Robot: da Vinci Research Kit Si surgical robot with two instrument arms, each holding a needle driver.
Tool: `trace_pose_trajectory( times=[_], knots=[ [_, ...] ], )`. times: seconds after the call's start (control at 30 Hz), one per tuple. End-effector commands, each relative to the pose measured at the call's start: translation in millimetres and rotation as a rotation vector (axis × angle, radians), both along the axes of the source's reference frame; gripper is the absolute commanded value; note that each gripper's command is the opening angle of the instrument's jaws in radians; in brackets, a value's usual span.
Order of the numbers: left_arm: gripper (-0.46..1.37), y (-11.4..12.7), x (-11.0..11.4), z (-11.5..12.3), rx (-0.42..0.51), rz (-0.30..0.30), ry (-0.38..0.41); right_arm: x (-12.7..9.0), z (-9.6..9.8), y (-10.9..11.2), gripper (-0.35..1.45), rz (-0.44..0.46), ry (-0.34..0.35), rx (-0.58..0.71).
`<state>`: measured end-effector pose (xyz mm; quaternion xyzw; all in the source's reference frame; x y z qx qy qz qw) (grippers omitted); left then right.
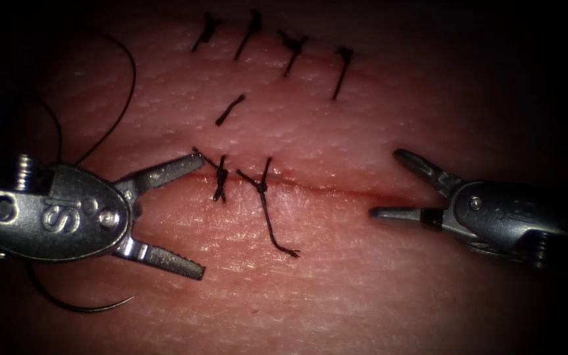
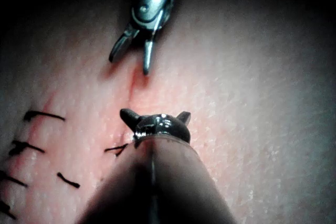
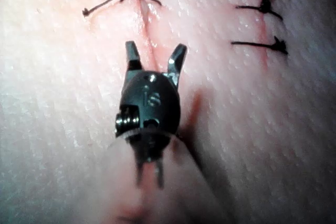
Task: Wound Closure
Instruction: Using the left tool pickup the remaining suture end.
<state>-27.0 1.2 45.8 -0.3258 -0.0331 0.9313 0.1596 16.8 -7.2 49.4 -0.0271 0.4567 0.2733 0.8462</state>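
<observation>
Currently both tools hold nothing: the left tool (image 1: 195, 213) and the right tool (image 1: 382, 184) have fingers spread open beside the cut (image 1: 336, 189); the needle (image 1: 80, 304) lies loose on the tissue (image 1: 336, 276) left of it.

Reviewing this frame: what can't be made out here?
- Needle: endoscope view, its upper curve is hidden behind the left gripper; whether it enters the tissue is unclear.
- Thread: runs into the dark left edge; its end is hidden.
- Both grippers, right, open, holding nothing.

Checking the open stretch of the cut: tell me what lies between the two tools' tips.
In the endoscope view, two knotted stitches cross the cut near the left tool; onward to the right tool, the cut is unstitched.
</observation>
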Motion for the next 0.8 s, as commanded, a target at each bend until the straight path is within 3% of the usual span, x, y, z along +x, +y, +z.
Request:
trace_pose_trajectory(
  times=[0.03, 0.2, 0.43, 0.8],
  knots=[
    [0.69, 0.1, -0.1, 0.2, 0.001, 0.008, -0.007, 0.0, 0.0, 0.0, 1.37, -0.004, 0.002, 0.002],
    [0.60, -0.7, -0.4, 2.0, 0.025, 0.055, 0.005, 0.2, 0.2, 0.1, 1.37, -0.003, 0.001, 0.001],
    [0.64, -1.7, -0.6, 4.4, 0.040, 0.086, 0.002, 0.2, 0.3, 0.0, 1.37, -0.004, 0.003, 0.000],
    [0.61, -2.0, -0.6, 5.0, 0.047, 0.096, -0.010, 0.5, 0.3, -0.1, 1.39, -0.004, 0.002, 0.000]
  ],
)
